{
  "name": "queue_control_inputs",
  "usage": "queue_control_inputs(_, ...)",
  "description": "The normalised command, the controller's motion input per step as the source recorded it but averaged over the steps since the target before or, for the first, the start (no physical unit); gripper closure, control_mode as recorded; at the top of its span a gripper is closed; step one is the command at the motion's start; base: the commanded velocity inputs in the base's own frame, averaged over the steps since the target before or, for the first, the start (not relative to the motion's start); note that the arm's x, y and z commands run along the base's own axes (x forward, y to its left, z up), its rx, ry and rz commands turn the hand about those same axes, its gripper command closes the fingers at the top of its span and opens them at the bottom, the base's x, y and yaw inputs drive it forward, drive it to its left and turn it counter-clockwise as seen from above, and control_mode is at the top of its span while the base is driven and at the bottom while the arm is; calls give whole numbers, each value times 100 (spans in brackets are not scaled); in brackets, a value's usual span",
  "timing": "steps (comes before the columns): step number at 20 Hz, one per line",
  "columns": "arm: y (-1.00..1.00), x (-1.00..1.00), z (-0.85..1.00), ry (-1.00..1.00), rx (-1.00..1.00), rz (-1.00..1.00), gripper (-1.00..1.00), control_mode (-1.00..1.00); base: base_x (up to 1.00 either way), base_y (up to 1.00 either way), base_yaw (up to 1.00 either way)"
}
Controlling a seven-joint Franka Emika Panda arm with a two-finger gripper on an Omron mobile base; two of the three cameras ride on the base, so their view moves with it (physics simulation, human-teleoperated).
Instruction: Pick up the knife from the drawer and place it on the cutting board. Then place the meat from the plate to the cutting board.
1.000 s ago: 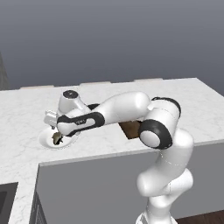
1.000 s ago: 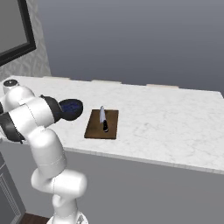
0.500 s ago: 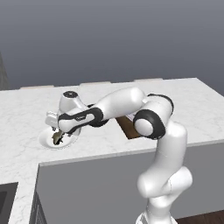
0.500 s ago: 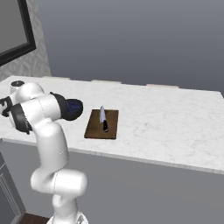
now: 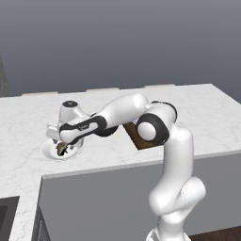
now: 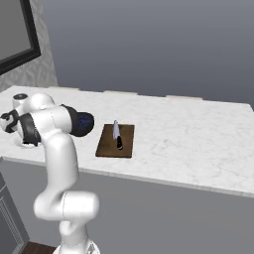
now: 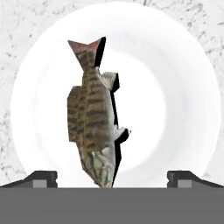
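Your gripper point(image 7: 111, 177) has dropped lower over the plate point(image 7: 192, 87), its 2 fingers spread wide either side of the meat point(image 7: 94, 127) lying at the plate's centre. The knife point(image 6: 117, 135) already rests on the cutting board point(image 6: 106, 146), right of the plate.

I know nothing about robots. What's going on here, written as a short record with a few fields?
end effector: open, poised right above the meat, fingertips either side, not gripping yet
meat: fish-shaped lump lying on the plate
plate: round, white, on the marble counter
knife: already on the cutting board
cutting board: dark wood, beside the blue bowl
left to do: move the meat to the board
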Motion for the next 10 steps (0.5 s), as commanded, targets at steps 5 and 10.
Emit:
queue_control_inputs(5,11,23,-21,4,-3,0,-100,-100,0,0,0)
queue_control_inputs(10,6,19,-17,3,-2,0,-100,-100,0,0,0)
